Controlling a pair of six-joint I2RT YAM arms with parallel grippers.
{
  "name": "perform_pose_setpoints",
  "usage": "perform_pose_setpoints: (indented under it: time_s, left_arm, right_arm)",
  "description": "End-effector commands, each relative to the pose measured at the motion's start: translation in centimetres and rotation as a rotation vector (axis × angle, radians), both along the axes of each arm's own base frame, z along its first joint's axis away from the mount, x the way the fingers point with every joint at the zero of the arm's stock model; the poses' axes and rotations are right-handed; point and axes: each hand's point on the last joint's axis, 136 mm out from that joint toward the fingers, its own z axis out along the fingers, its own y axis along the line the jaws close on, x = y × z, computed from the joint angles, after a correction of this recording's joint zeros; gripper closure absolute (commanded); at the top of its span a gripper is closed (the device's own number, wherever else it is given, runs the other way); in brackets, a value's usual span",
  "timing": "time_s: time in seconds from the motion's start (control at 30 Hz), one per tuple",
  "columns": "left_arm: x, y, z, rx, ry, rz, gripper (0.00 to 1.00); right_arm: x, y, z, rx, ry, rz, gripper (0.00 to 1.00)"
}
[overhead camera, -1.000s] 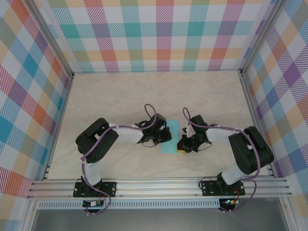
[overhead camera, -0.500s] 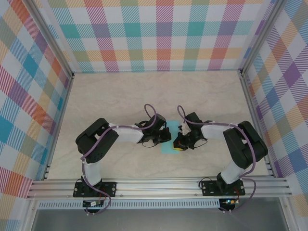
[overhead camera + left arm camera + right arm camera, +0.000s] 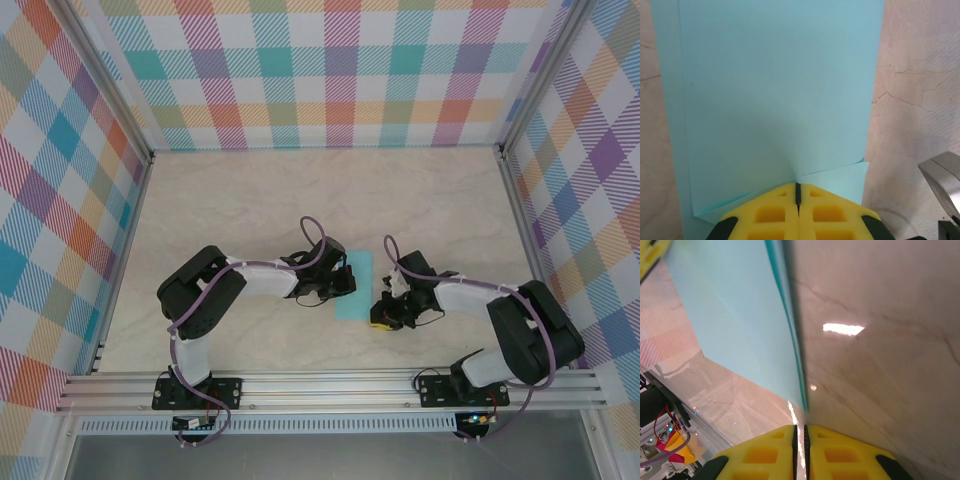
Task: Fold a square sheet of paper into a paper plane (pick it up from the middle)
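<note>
The left pincer is closed on the middle of the folded square sheet of paper. The right pincer, jaws together and holding nothing, sits just beside its near right corner.

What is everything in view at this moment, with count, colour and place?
square sheet of paper: one, light turquoise, folded over, flat on the table between the claws.
table: one, pale marbled beige, under everything.
walls: three, multicolour plaid, on the left, far and right sides.
frame rail: one, silver, along the near edge.
left arm: one, black and white, reaching right.
right arm: one, black and white, reaching left.
left claw: one, yellow, shut, tips at the paper's middle.
right claw: one, yellow, all but shut, just off the paper's near right corner.
</note>
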Motion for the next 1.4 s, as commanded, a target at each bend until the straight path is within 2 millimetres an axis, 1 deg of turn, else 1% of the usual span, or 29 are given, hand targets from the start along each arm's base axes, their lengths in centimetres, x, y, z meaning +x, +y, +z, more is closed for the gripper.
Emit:
perform_pose_setpoints:
  time_s: [0.0,0.1,0.17,0.23,0.4,0.57,0.73,0.83,1.1,1.2,1.37]
  left_arm:
    - [-0.9,1.4,-0.8,0.057,0.019,0.014,1.0]
    - [-0.9,1.2,-0.2,0.043,0.008,0.01,1.0]
    - [-0.8,1.2,0.2,0.042,0.001,0.013,1.0]
    - [-0.8,1.3,0.5,0.041,-0.005,0.017,1.0]
    - [-0.8,1.5,0.9,0.041,-0.018,0.02,1.0]
    - [-0.7,1.3,1.0,0.034,-0.02,0.017,1.0]
    - [-0.6,1.2,0.7,0.042,-0.012,0.018,1.0]
    - [-0.7,1.4,0.4,0.056,-0.004,0.023,1.0]
    - [-0.9,2.2,-0.2,0.107,0.014,0.032,1.0]
    - [-0.8,2.1,-0.1,0.102,0.011,0.032,1.0]
    - [-0.8,1.8,0.1,0.094,0.01,0.027,1.0]
  right_arm:
    - [0.9,-0.9,1.7,-0.005,-0.042,-0.032,0.81]
    - [3.2,-1.4,3.1,-0.016,-0.108,-0.067,0.69]
    - [4.4,-1.3,3.6,-0.005,-0.128,-0.072,0.67]
    - [5.4,-1.1,3.5,-0.008,-0.132,-0.077,0.63]
    - [6.9,0.5,3.5,0.065,-0.112,-0.072,0.58]
    - [7.0,1.7,3.2,0.116,-0.092,-0.033,0.56]
    - [7.0,1.8,1.4,0.085,-0.057,-0.018,0.57]
    - [7.0,2.1,0.9,0.102,-0.046,-0.008,0.59]
    - [7.2,2.6,1.3,0.133,-0.066,0.0,0.65]
    - [7.2,2.7,1.4,0.144,-0.063,0.002,0.65]
    - [7.3,2.6,1.5,0.142,-0.079,0.004,0.71]
